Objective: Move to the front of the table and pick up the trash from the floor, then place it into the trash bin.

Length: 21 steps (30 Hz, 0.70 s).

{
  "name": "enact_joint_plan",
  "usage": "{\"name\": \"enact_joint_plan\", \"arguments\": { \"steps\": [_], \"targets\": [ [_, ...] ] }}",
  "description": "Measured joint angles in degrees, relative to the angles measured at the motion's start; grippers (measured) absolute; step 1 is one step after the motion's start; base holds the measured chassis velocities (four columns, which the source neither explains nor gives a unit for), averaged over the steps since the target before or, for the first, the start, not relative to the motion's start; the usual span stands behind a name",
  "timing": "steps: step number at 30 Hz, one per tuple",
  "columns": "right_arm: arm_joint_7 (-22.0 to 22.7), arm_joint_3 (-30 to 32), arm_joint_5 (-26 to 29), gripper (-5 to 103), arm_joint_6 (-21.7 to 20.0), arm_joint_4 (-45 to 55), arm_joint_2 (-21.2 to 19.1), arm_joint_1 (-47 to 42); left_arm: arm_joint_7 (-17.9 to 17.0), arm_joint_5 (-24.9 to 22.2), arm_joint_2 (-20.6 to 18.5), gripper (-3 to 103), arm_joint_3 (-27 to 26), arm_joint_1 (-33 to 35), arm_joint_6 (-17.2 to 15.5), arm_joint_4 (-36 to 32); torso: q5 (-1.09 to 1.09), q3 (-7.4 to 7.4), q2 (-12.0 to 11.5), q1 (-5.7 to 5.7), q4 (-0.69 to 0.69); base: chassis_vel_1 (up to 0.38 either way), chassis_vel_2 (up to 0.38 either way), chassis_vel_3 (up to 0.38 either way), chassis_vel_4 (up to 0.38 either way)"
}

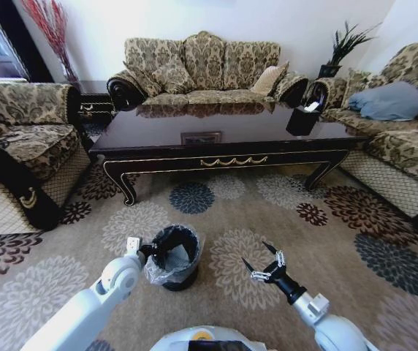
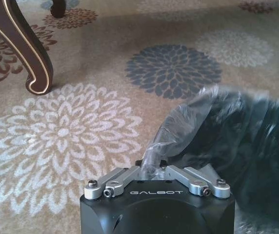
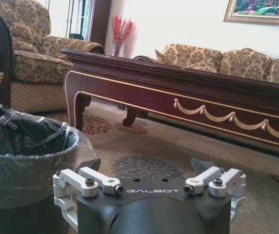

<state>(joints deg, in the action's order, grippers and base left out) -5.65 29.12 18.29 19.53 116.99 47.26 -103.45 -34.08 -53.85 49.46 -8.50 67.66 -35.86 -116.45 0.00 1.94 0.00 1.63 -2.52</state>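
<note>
From my head, I saw the table (image 1: 223, 139) across the flowered carpet (image 1: 223, 212), long and glossy dark brown with gold scroll trim, and the trash bin (image 1: 174, 257) well short of it, on the carpet just before me. My left claw (image 1: 145, 250) sat at the bin's near-left rim; my right claw (image 1: 265, 262) hung apart from the bin on its other side, prongs spread wide and holding nothing.

My left wrist showed what my head could not: the left claw (image 2: 151, 168) was drawn narrow, pinching a fold of the crinkly liner bag (image 2: 188, 122) at the rim, with one curved table leg (image 2: 25, 48) beyond.

My right wrist looked level across the floor: the right claw (image 3: 147, 168) stood open and empty, the bin (image 3: 25, 165) close beside it, round and black, its grey translucent bag folded over the rim. Behind ran the table's (image 3: 188, 92) gold swag trim.
</note>
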Motion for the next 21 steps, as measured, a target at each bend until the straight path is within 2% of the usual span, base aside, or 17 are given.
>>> {"name": "enact_joint_plan", "arguments": {
  "steps": [2, 3, 6, 8, 10, 13, 14, 16, 17, 19, 20, 21],
  "targets": [
    [-0.07, -0.05, 0.11, 100, 0.10, -0.24, -0.13, 0.11, -0.34, 0.18, 0.35, 15, -0.52, 0.81, 0.03, -0.07, 0.02, 0.00, 0.00, 0.00, 0.00, 0.000, 0.000, 0.000, 0.000],
    [-0.07, -0.05, 0.11, 100, 0.10, -0.24, -0.13, 0.11, -0.34, 0.18, 0.35, 15, -0.52, 0.81, 0.03, -0.07, 0.02, 0.00, 0.00, 0.00, 0.00, 0.000, 0.000, 0.000, 0.000],
    [-0.08, -0.20, 0.47, 100, 0.14, -0.42, -0.35, 0.59, -0.33, 0.26, 0.56, 32, -1.30, 2.33, 0.04, -0.81, 0.00, 0.00, 0.00, 0.00, 0.00, 0.000, 0.000, 0.000, 0.000],
    [-0.08, -0.25, 0.58, 100, 0.14, -0.41, -0.38, 0.68, -0.32, 0.33, 0.59, 32, -1.49, 2.64, 0.03, -0.97, 0.00, 0.00, 0.00, 0.00, 0.00, 0.000, 0.000, 0.000, 0.000],
    [-0.08, -0.31, 0.66, 100, 0.14, -0.26, -0.45, 0.76, -0.36, 0.51, 0.68, 43, -1.95, 3.29, 0.03, -1.58, 0.00, 0.00, 0.00, 0.00, 0.00, 0.000, 0.000, 0.000, 0.000],
    [-0.08, -0.31, 0.66, 100, 0.14, -0.16, -0.46, 0.73, -0.48, 0.50, 0.69, 48, -2.17, 3.59, -0.02, -2.33, 0.00, 0.00, 0.00, 0.00, -0.01, 0.000, 0.000, 0.000, 0.000],
    [-0.09, -0.12, 0.46, 100, 0.14, 0.03, -0.35, 0.41, -0.86, -0.97, 0.20, 65, -3.27, 5.35, -0.60, -5.51, 0.00, 0.00, 0.00, 0.00, -0.02, 0.000, 0.000, 0.000, 0.000],
    [-0.31, 0.39, -0.10, 100, 0.14, 0.05, -0.16, 0.02, -1.33, -1.15, 0.05, 76, -4.91, 7.58, -1.03, -7.80, 0.00, 0.00, 0.00, 0.00, -0.01, 0.000, 0.000, 0.000, 0.000],
    [-0.31, 0.39, -0.10, 100, 0.14, 0.05, -0.16, 0.02, -1.33, -1.15, 0.05, 76, -4.91, 7.58, -1.03, -7.80, 0.00, 0.00, 0.00, 0.00, -0.01, 0.000, 0.000, 0.000, 0.000],
    [-0.45, 0.75, -0.34, 100, 0.18, 0.27, 0.30, -0.36, -1.40, 0.80, 0.72, 86, -7.46, 9.88, -0.61, -8.60, 0.00, 0.00, 0.00, 0.00, -0.01, 0.000, 0.000, 0.000, 0.000],
    [-0.48, 0.91, -0.38, 100, 0.25, 0.43, 0.54, -0.54, -1.37, 2.22, 1.24, 86, -8.98, 11.05, 0.03, -8.94, 0.00, 0.00, 0.00, 0.00, 0.00, 0.000, 0.000, 0.000, 0.000],
    [-0.52, 1.16, -0.41, 100, 0.38, 0.73, 0.92, -0.84, -1.16, 3.83, 1.82, 91, -10.90, 12.55, 1.19, -9.77, -0.01, 0.00, 0.00, 0.00, 0.00, 0.000, 0.000, 0.000, 0.000]
  ]
}}
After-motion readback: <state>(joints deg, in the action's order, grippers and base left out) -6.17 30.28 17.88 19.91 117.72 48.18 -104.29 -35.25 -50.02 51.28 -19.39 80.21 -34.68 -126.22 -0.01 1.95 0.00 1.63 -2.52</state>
